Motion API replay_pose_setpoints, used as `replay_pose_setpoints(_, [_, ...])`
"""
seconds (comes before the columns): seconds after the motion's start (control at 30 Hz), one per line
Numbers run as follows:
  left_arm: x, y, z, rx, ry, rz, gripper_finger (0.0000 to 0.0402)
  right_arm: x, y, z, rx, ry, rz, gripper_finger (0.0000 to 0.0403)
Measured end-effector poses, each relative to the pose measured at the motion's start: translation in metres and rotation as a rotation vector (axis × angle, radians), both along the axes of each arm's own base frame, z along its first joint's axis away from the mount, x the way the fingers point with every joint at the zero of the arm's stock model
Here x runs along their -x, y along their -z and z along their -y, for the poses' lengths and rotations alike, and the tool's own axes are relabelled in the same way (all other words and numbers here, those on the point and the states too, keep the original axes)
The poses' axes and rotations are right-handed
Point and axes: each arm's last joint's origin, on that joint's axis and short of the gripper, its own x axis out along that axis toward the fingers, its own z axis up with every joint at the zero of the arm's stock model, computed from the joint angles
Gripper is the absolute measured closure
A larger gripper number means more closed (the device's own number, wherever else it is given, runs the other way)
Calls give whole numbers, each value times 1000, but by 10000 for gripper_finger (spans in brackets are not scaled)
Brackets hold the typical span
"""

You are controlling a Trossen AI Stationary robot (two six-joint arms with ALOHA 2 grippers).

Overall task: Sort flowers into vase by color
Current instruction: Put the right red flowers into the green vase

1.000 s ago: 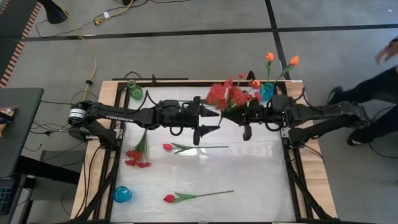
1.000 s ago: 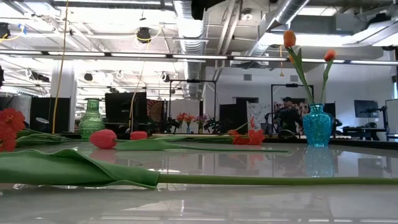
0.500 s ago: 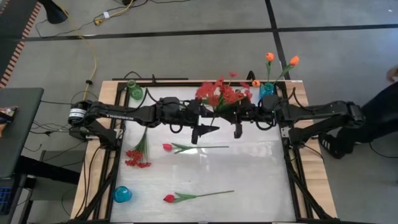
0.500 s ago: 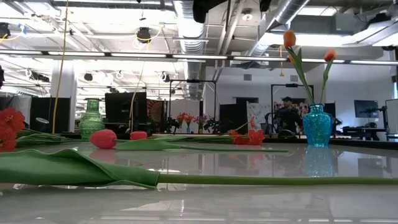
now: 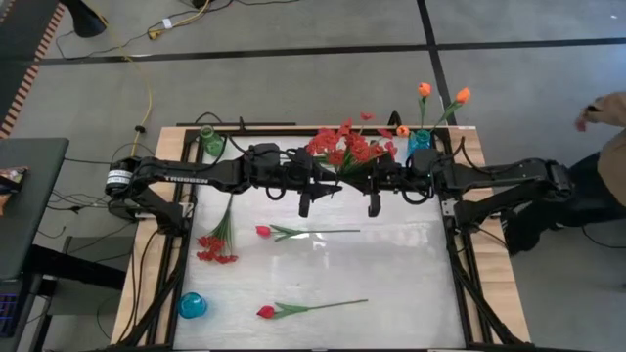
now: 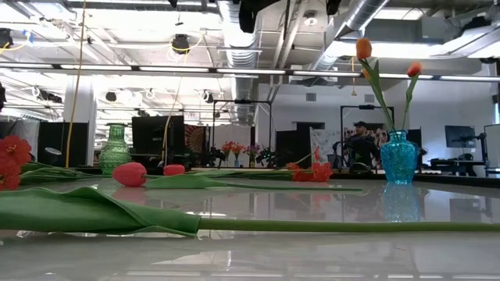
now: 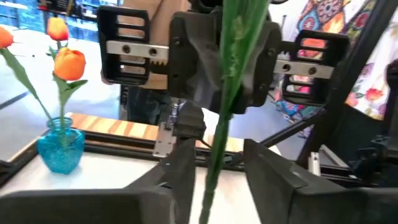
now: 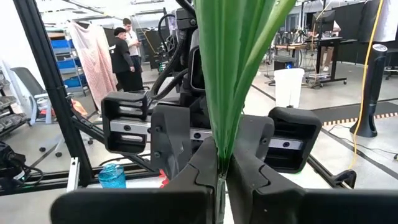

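Observation:
A red many-bloom spray stands upright in the air over the table's far middle, with my right gripper shut on its green stems. My left gripper faces it from the table's left. In the left wrist view its fingers stand open on either side of the spray's stem, with a gap on each side. Two pinkish-red tulips and another red spray lie flat on the table. Orange tulips stand in a blue vase. My right gripper pinches the spray's bundled green stems between its two fingers, just below where the leaves fan out. The spray stands upright, blooms up, lifted clear of the table, and its stem runs on below the fingers.
A green vase stands at the far left corner and a second blue vase at the near left. A person moves beyond the table's right side. Open tabletop lies at the near right.
My right gripper has carried the red spray toward the table's left, up to my left gripper. My left gripper's fingers have drawn closer together around the spray's stem.

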Motion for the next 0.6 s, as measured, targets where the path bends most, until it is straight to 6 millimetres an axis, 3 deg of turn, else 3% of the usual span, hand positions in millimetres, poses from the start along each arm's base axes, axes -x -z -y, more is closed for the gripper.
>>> replay_pose_setpoints(0.27, [0, 0, 0, -18, 2, 3, 390, 0, 0, 0, -3, -1, -1, 343])
replay_pose_setpoints(0.47, [0, 0, 0, -18, 3, 3, 390, 0, 0, 0, -44, -4, 1, 313])
replay_pose_setpoints(0.6, [0, 0, 0, -18, 3, 3, 395, 0, 0, 0, -44, -4, 1, 271])
